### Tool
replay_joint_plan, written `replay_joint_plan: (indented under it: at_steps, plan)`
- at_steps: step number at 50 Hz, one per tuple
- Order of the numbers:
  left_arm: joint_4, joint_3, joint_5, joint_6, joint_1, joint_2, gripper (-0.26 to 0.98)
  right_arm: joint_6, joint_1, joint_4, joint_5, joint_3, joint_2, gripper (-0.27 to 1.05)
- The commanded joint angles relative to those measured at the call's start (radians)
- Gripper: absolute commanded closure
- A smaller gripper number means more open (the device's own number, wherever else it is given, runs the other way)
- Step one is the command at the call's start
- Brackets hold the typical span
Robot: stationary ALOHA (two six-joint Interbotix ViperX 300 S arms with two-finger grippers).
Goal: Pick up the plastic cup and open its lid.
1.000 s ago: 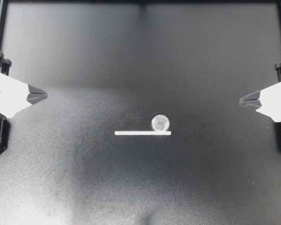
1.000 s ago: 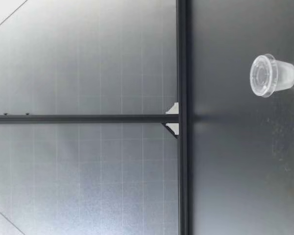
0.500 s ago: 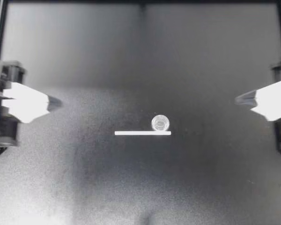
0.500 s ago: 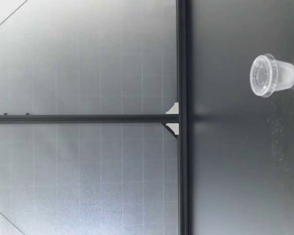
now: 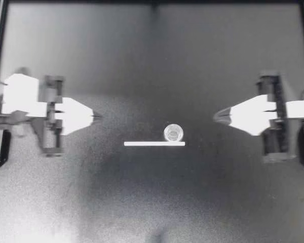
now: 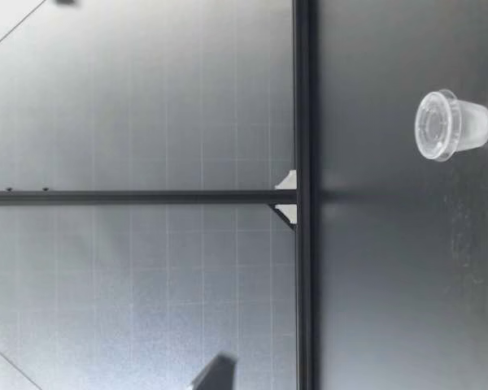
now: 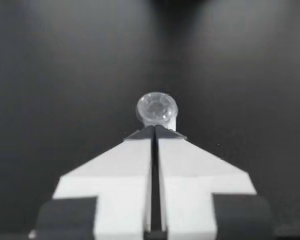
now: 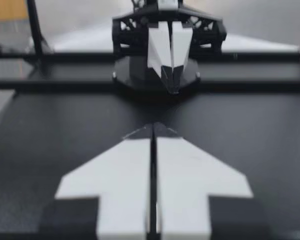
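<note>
Your plastic cup (image 5: 173,133) stands upright near the middle of the counter (image 5: 152,61), well apart from every edge, with its lid (image 6: 433,124) on. It sits just beside a white strip (image 5: 154,144), toward that strip's right end. Your left end effector (image 5: 93,116) has its fingers pressed together, empty, tips aimed at the cup. Your right end effector (image 5: 216,117) is likewise narrowed to a slit, empty, facing the cup from the opposite side. Both are well apart from the cup.

No readable text, label, number or sign shows in any view.
</note>
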Motion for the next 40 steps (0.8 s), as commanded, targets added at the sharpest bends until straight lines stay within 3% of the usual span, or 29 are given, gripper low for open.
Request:
replay_joint_plan:
  at_steps: [1, 9, 22, 40]
  plan:
    - [-0.002, -0.037, -0.008, 0.009, 0.006, 0.028, 0.88, 0.002, -0.009, 0.002, -0.009, -0.044, 0.054, 0.97]
    - [-0.002, -0.048, -0.009, 0.005, 0.006, 0.077, 0.74, 0.000, -0.012, 0.002, -0.003, -0.077, 0.129, 0.97]
    - [0.003, -0.092, -0.011, 0.015, 0.005, 0.183, 0.19, 0.000, -0.021, 0.002, 0.006, -0.118, 0.236, 0.97]
    - [0.029, -0.213, -0.126, 0.020, 0.005, 0.459, 0.19, 0.000, -0.044, 0.002, 0.104, -0.173, 0.365, 0.97]
